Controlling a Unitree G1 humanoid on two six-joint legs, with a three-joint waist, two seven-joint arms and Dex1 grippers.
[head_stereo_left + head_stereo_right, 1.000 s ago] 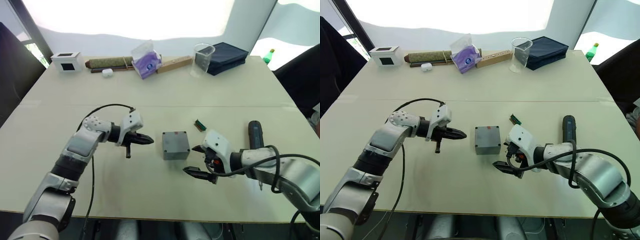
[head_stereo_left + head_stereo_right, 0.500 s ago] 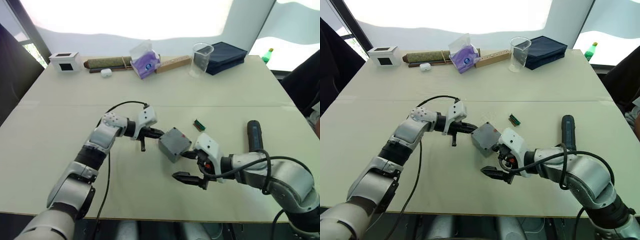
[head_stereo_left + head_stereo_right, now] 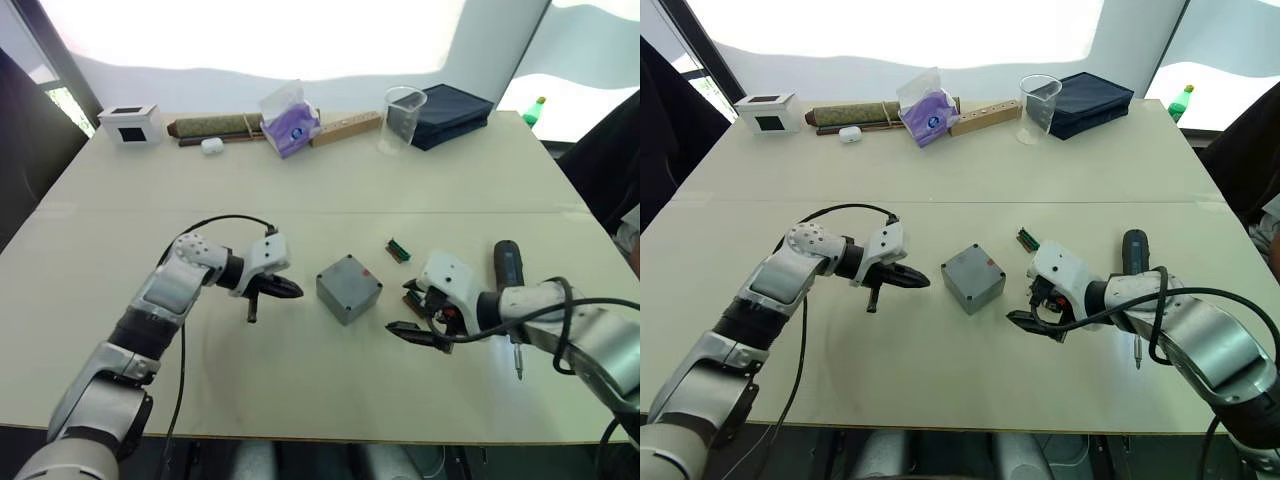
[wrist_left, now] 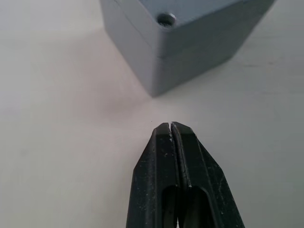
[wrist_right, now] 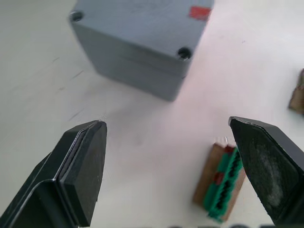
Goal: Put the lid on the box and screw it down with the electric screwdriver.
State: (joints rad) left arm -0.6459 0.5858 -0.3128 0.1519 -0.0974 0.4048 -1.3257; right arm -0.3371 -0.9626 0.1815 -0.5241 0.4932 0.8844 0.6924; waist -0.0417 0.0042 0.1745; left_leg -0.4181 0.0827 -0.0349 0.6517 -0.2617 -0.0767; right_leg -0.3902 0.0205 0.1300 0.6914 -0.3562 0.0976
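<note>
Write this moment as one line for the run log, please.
lid: on box | left gripper: shut, free | right gripper: open, free | screwdriver: on table

Matt plastics on a smooth, pale surface

The box (image 5: pixel 137 42) and its lid (image 3: pixel 349 281) look like matt grey moulded plastic, with a seam between them. The surface (image 3: pixel 300 190) is smooth, matt beige. The right end effector (image 5: pixel 171 175) has black fingers (image 5: pixel 80 166) of finely grained plastic. The electric screwdriver (image 3: pixel 509 268) is black with a thin metal bit. The cup (image 3: pixel 402 118) is clear, glossy plastic.
</note>
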